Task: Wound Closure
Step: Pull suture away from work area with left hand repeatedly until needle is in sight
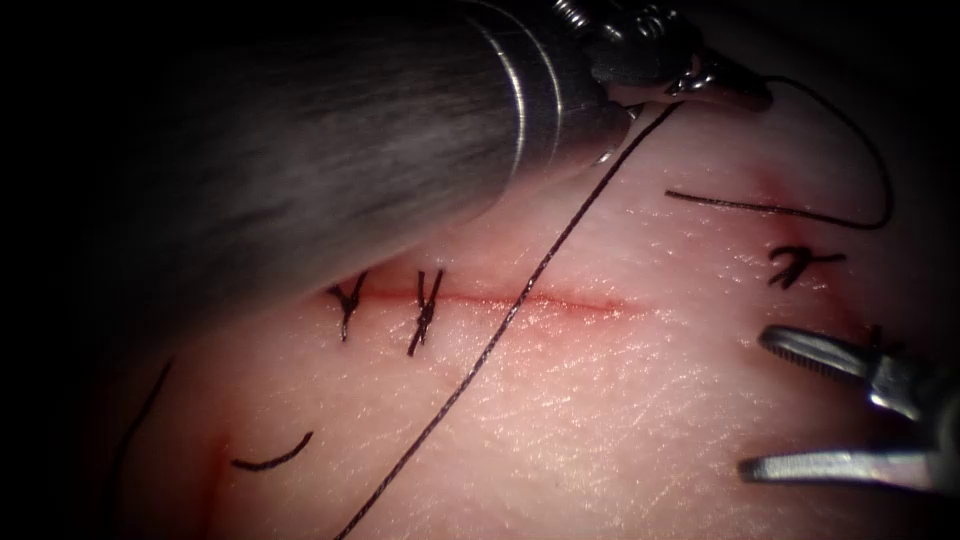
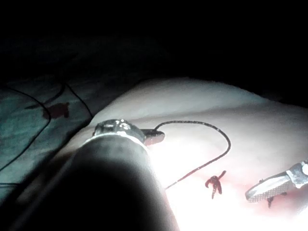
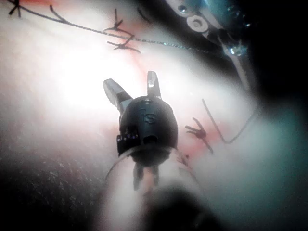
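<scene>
Marks on the right tool point(image 3: 134, 91): we see a faint raised mark on its dark round wrist housing, perhaps a letter "S", but we cannot read it with any certainty.
Writing on the tissue point(image 1: 600, 400): we find none.
Writing on the left tool point(image 1: 715, 80): we find none that we can read.

Left tool point(image 1: 725, 85): broad brushed-grey shaft point(image 1: 300, 140), bright steel rings just behind dark wrist. Right tool point(image 3: 134, 89): ridged silver jaws, rounded black wrist housing point(image 3: 148, 122) behind, faint stamped lettering.
</scene>
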Motion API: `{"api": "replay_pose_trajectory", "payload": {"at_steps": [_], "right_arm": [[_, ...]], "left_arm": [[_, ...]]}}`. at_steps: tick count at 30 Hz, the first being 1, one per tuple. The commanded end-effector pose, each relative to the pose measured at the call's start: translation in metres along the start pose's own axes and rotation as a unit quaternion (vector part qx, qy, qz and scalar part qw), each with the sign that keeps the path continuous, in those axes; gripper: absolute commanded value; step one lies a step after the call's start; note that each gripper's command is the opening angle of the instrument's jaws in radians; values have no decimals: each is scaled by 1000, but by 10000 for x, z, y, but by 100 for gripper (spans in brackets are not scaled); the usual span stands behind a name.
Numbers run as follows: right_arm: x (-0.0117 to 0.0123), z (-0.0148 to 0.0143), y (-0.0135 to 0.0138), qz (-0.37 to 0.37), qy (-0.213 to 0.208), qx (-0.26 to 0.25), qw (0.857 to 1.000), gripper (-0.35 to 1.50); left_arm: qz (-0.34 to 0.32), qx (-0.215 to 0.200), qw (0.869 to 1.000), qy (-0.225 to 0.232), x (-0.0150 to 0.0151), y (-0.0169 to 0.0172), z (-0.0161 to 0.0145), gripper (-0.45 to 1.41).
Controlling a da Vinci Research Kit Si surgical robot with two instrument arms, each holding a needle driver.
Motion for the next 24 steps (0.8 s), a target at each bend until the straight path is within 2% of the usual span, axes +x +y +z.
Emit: {"api": "replay_pose_trajectory", "payload": {"at_steps": [1,5,10,11,12,19,21,22,23,24], "right_arm": [[4,12,0,-1,2,-2,1000,62],[3,13,-1,-2,2,-3,1000,62],[0,16,-5,-3,3,-5,1000,69],[-2,17,-6,-4,3,-6,1000,69],[-2,17,-6,-4,3,-6,1000,69],[-7,18,-9,-10,5,-10,1000,79],[-7,18,-10,-10,5,-10,1000,81],[-7,18,-10,-10,5,-10,1000,86],[-7,18,-10,-10,5,-10,1000,91],[-8,18,-11,-10,5,-10,1000,93]], "left_arm": [[2,5,1000,2,8,-19,6,-45],[-5,14,1000,9,3,-64,28,-45],[-17,-7,999,32,-1,-97,61,-45],[-26,-16,999,40,1,-107,78,-45],[-26,-16,999,40,1,-107,78,-45],[-39,-34,997,57,20,-132,137,-45],[-41,-39,997,53,21,-131,143,-45],[-54,-39,997,48,22,-130,146,-18],[-72,-29,997,27,22,-126,146,91],[-75,-24,997,13,21,-124,143,120]]}}
